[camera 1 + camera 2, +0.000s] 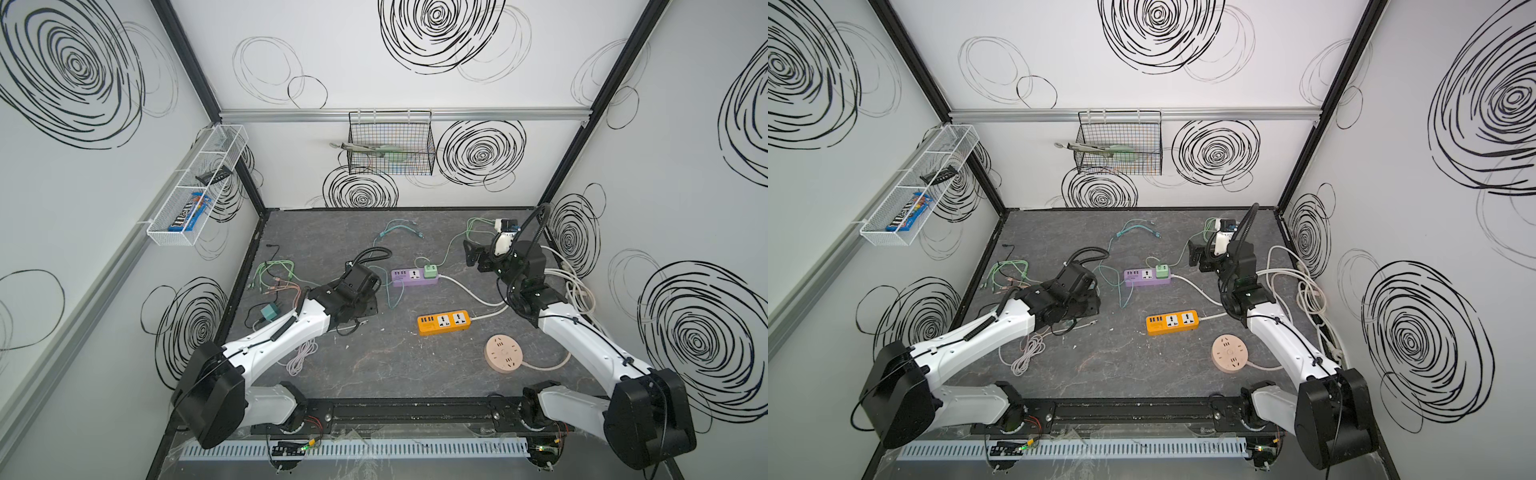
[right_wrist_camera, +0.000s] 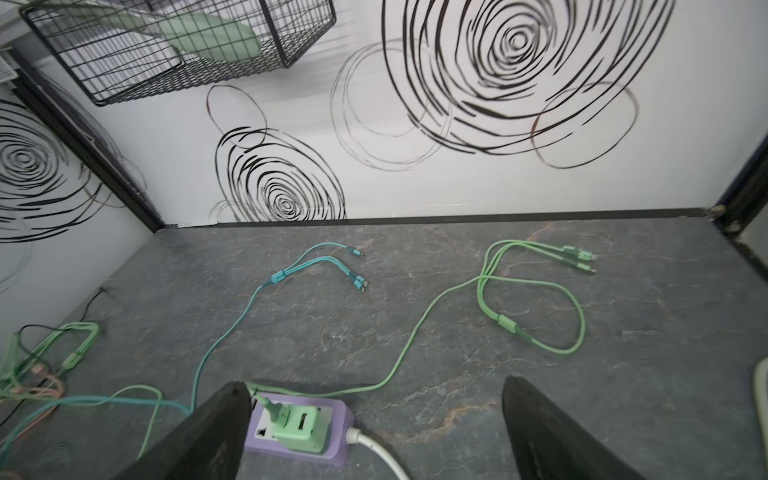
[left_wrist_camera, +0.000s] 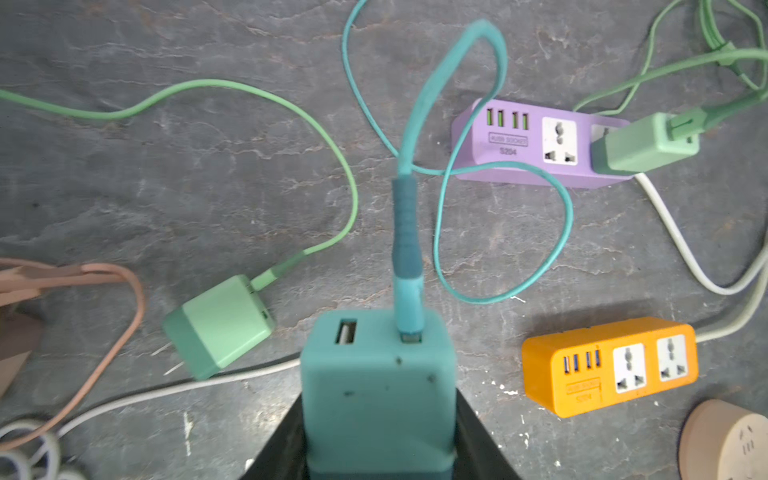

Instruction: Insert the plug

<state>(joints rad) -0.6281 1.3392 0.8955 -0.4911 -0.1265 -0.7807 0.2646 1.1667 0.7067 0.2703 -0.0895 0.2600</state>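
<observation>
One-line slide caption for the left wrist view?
Left gripper holds the teal charger, teal cable attached; purple power strip and orange power strip lie beyond.

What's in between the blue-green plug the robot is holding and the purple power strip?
Only the cable of the teal plug, looping over the dark table before the purple power strip, as the left wrist view shows.

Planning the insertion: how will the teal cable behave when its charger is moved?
Likely floppy: the teal cable lies in loose loops. Probably light: it is thin beside the teal charger. It might snag, looping near the purple strip.
</observation>
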